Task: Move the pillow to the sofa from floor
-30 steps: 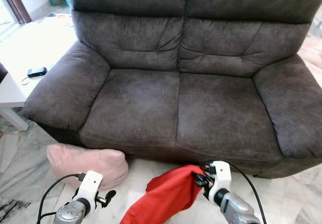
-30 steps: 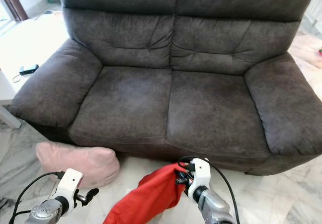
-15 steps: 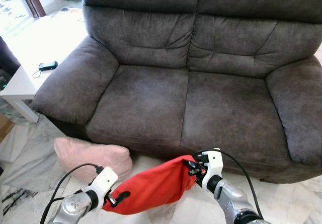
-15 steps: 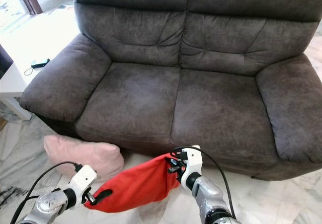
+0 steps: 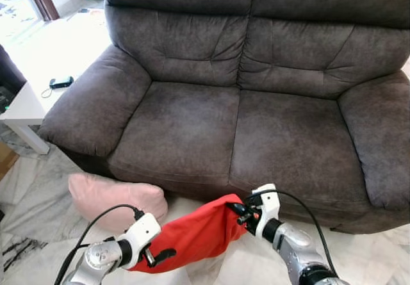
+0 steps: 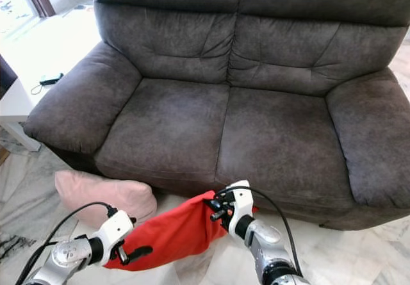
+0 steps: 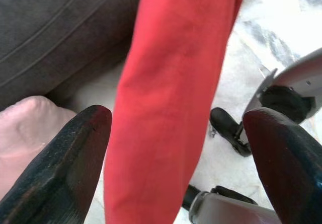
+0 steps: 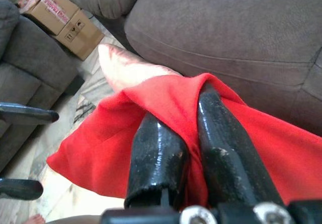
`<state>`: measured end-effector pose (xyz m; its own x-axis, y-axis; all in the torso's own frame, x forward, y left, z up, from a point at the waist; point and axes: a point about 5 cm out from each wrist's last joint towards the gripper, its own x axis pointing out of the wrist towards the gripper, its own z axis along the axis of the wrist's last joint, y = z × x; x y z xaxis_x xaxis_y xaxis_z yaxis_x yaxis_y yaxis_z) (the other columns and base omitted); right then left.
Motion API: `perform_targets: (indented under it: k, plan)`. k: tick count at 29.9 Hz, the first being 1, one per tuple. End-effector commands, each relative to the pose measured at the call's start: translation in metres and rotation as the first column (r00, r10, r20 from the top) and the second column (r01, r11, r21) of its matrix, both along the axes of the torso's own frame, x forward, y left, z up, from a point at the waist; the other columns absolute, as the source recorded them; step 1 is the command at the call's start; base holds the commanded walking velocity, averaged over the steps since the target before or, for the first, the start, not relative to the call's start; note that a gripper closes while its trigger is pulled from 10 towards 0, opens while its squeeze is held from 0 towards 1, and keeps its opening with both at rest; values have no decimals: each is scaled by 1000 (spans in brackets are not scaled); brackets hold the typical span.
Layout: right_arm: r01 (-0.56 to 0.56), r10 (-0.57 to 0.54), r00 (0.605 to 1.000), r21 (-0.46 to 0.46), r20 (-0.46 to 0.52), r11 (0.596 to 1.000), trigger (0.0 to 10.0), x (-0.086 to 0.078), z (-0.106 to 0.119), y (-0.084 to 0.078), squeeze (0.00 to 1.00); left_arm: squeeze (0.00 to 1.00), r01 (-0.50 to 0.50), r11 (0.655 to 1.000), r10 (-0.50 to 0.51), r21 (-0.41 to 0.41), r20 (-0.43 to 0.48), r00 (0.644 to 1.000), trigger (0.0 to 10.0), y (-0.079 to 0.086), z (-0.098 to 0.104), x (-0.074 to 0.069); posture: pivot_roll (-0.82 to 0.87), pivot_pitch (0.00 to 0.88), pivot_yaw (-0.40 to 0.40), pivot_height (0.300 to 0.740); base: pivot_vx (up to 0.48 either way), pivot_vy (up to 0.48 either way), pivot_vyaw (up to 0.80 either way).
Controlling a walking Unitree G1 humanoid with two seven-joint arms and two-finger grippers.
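A red cloth (image 5: 198,234) hangs above the marble floor in front of the dark grey sofa (image 5: 256,138), slanting down from right to left. My right gripper (image 5: 240,213) is shut on its upper corner, and the cloth is pinched between the black fingers (image 8: 156,148). My left gripper (image 5: 155,257) is at the cloth's lower end. Its fingers (image 7: 70,163) stand wide apart, open, with the red cloth (image 7: 171,98) between them. A pink pillow (image 5: 109,195) lies on the floor against the sofa's front left corner.
A white low table (image 5: 25,99) with a small black device (image 5: 61,82) stands left of the sofa. Cardboard boxes (image 8: 60,17) and another grey seat (image 8: 25,58) show in the right wrist view. Both sofa seat cushions are bare.
The red cloth hung limp from my right gripper. It is now raised and stretched between both grippers, with the left gripper at its lower end. The camera also shifted.
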<state>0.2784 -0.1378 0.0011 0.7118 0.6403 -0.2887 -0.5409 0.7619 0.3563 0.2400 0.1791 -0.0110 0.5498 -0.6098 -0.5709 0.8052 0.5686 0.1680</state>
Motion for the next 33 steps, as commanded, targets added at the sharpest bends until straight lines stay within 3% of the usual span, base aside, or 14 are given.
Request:
perform_targets:
  k: [1, 8, 15, 20, 26, 28, 33]
  plan:
    - [-49, 47, 994, 21, 101, 999, 10000, 12, 18, 3, 0, 0, 13, 999, -12, 51, -18, 1000, 10000, 5, -3, -4, 102, 93, -3, 740, 0, 0, 0]
    - [-130, 126, 984, 24, 129, 991, 10000, 11, 23, 1, 0, 0, 36, 994, -34, 107, -21, 999, 10000, 8, -1, -7, 102, 91, -2, 740, 0, 0, 0]
    - [-204, 195, 968, 44, 155, 978, 10000, 11, 31, -1, 0, 0, 25, 994, -23, 110, -25, 999, 10000, 8, 0, -11, 102, 97, -6, 740, 0, 0, 0]
    - [-222, 210, 962, 55, 173, 974, 10000, 14, 36, 0, 0, 0, 82, 985, -72, 148, -77, 994, 10000, 6, -3, -19, 103, 99, -7, 740, 0, 0, 0]
    - [-220, 206, 959, 55, 197, 974, 10000, 18, 42, 3, 0, 0, 78, 986, -63, 146, -103, 993, 10000, 5, -8, -22, 103, 102, -7, 740, 0, 0, 0]
    - [-215, 195, 954, 64, 228, 974, 10000, 22, 50, 5, 0, 0, 118, 975, -92, 189, -143, 985, 10000, 3, -16, -27, 105, 103, -5, 740, 0, 0, 0]
    - [-221, 197, 946, 70, 256, 973, 10000, 26, 58, 5, 0, 0, 102, 973, -72, 207, -146, 987, 10000, -1, -22, -28, 105, 103, -5, 740, 0, 0, 0]
